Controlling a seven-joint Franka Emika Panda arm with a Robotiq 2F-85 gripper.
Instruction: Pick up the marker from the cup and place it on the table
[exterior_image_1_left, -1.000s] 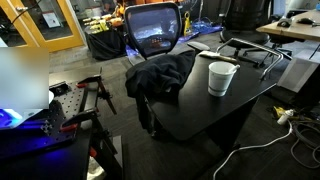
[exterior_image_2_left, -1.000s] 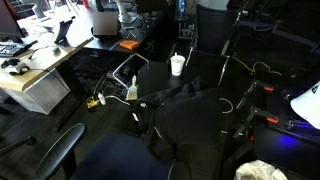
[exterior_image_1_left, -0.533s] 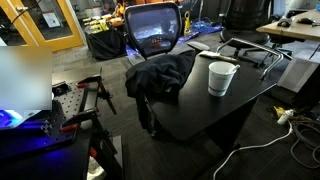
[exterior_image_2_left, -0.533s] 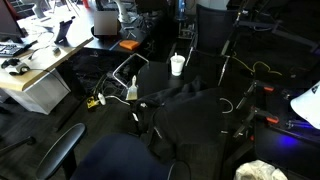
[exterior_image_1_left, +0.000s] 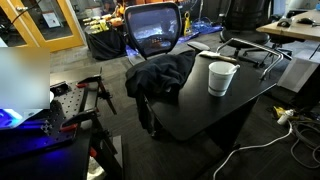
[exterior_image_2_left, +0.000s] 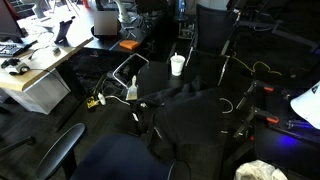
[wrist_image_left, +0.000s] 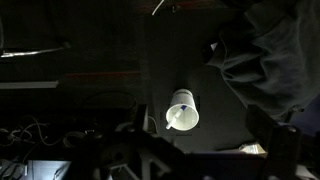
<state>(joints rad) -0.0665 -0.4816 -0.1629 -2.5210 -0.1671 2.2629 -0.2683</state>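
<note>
Wrist view is very dark: the cup (wrist_image_left: 182, 110) sits near the middle with its rolled rim and open mouth turned toward the camera, and a crumpled dark cloth (wrist_image_left: 262, 55) lies to its right. The gripper can only faintly be picked out among the black shapes along the bottom edge, but it is fully open and has hold of nothing. In both exterior views the cup (exterior_image_1_left: 222, 77) (exterior_image_2_left: 177, 65) stands upright on the table (exterior_image_1_left: 200, 110) (exterior_image_2_left: 200, 115), apart from the cloth (exterior_image_1_left: 160, 75). A mesh-backed office chair (exterior_image_1_left: 153, 30) stands just beyond the cloth. The marker is inside the cup.
</note>
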